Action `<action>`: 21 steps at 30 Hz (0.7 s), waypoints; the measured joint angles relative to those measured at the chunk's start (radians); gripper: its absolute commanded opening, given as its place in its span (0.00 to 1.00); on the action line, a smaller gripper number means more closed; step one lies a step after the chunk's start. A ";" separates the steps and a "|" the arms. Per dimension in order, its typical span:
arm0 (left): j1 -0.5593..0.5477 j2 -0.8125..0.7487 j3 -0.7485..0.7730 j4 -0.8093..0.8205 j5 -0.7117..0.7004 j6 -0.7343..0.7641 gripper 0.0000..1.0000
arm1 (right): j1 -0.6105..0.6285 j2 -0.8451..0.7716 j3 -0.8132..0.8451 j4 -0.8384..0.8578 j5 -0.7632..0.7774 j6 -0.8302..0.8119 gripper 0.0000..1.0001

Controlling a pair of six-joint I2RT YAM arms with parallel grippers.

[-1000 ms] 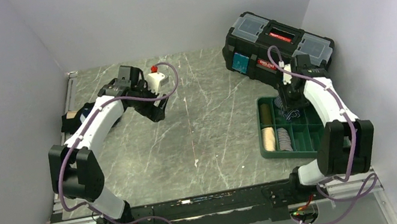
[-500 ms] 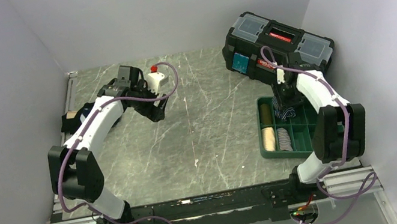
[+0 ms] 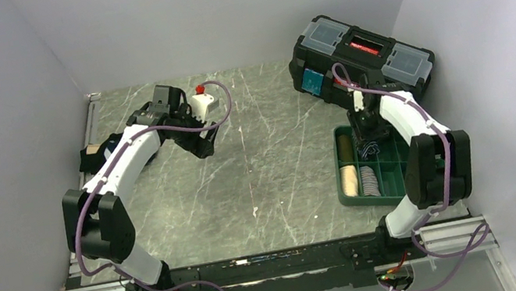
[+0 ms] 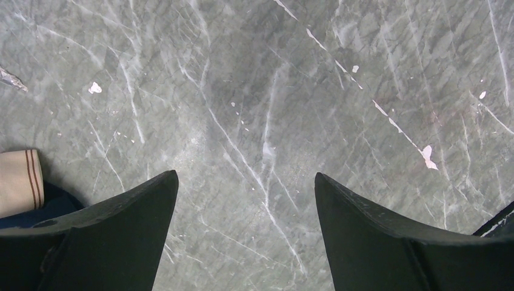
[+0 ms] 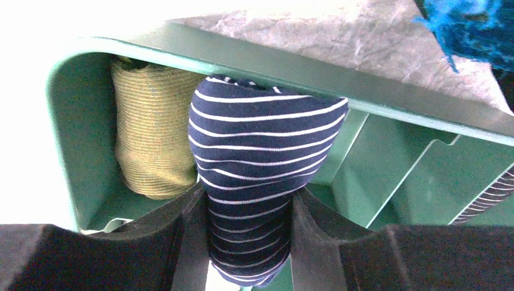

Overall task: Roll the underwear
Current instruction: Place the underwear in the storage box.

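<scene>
The right gripper [image 5: 248,203] is pinching the striped underwear [image 5: 260,133], a navy roll with thin white lines, between its two fingers [image 5: 151,248]. The roll is reaching out past the fingertips into the far side of the green tray [image 5: 73,103]. There it is sitting just beside an olive roll [image 5: 151,139] and seems to be touching it. Whether its end is resting on the tray floor, I cannot tell.

The left gripper [image 4: 245,177] is hanging with its fingers spread wide over the bare grey table [image 4: 273,91], gripping nothing. The black underwear [image 4: 18,182], with a tan band, is lying on the table just beside its left finger, well apart from the tray.

Counting now: I am seeing two arms, one tray and one black toolbox [image 3: 360,57] standing behind the tray. Four rolls are lying in the tray: the olive roll, a tan roll [image 3: 349,180] nearer to me, a grey striped roll [image 3: 368,181] beside the tan one, and another striped roll at the far right. The navy roll in the grip is making the fifth. The black piece on the left is lying on the table itself.
</scene>
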 measured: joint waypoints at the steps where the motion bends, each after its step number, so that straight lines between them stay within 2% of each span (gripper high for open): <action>1: 0.000 0.000 0.000 0.000 0.000 -0.001 0.88 | 0.005 0.004 0.000 0.000 -0.002 0.003 0.00; 21: 0.000 0.028 0.000 0.000 -0.001 -0.002 0.87 | 0.002 0.072 0.000 0.006 -0.034 0.023 0.00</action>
